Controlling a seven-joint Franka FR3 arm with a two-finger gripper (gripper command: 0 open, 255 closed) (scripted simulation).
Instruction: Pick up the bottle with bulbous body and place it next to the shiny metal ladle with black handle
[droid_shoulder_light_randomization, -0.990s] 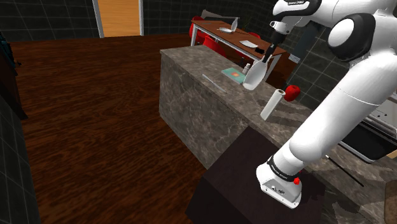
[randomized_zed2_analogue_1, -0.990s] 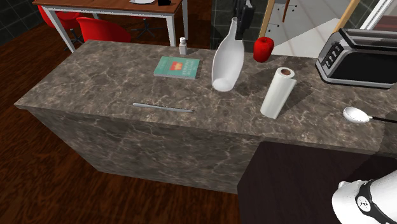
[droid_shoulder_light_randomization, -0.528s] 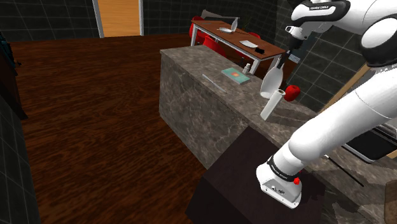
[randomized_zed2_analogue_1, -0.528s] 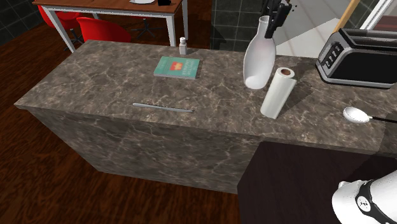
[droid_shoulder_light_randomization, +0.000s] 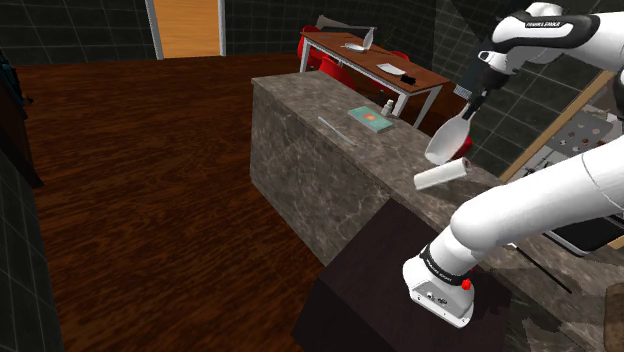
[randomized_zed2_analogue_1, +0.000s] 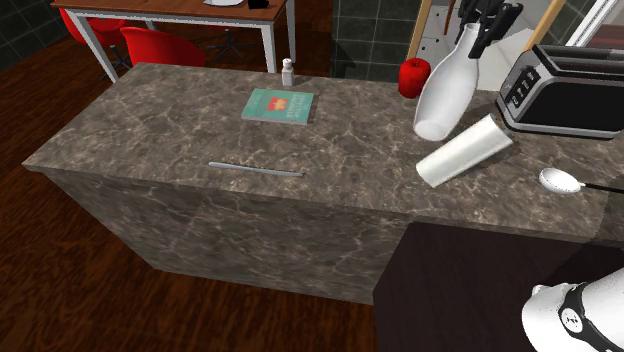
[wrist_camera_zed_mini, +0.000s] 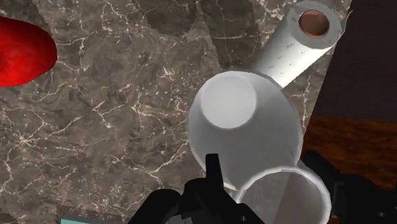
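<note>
The bottle (randomized_zed2_analogue_1: 442, 90) is clasped by its neck in the closed end effector (randomized_zed2_analogue_1: 482, 35), tilted clear of the surface (randomized_zed2_analogue_1: 150, 120) for carrying. The ladle (randomized_zed2_analogue_1: 560, 180) is seen at its four o'clock, past a roll (randomized_zed2_analogue_1: 462, 152) lying sideways.

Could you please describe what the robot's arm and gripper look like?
The arm has rounded white links with dark joints, black bands with white lettering and a red dot near its base. The gripper is all black, with two fingers.

White bottle (randomized_zed2_analogue_1: 446, 88), red apple (randomized_zed2_analogue_1: 412, 76), veined brown-grey counter (randomized_zed2_analogue_1: 170, 125)
</note>
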